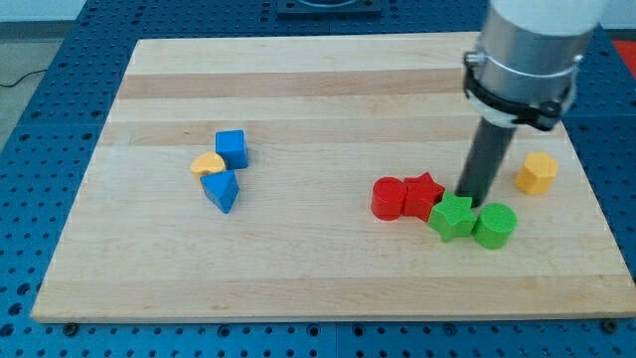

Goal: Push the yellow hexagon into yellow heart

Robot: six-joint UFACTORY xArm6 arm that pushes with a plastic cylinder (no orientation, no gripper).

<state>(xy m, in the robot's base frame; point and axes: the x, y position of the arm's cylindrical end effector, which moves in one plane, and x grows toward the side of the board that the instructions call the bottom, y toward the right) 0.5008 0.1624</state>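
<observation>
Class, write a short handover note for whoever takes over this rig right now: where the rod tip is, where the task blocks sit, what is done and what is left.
My tip is down among the cluster at the view's right, just above the green star, between the red star and the green cylinder; a red cylinder sits at the cluster's left end.
The yellow hexagon lies apart, to the view's right of my tip.
The yellow heart is far across the board at the view's left, tucked between a blue cube and a blue triangle.
Done: nothing visible. Left: get to the hexagon's right side and push it left, probably above the cluster.
</observation>
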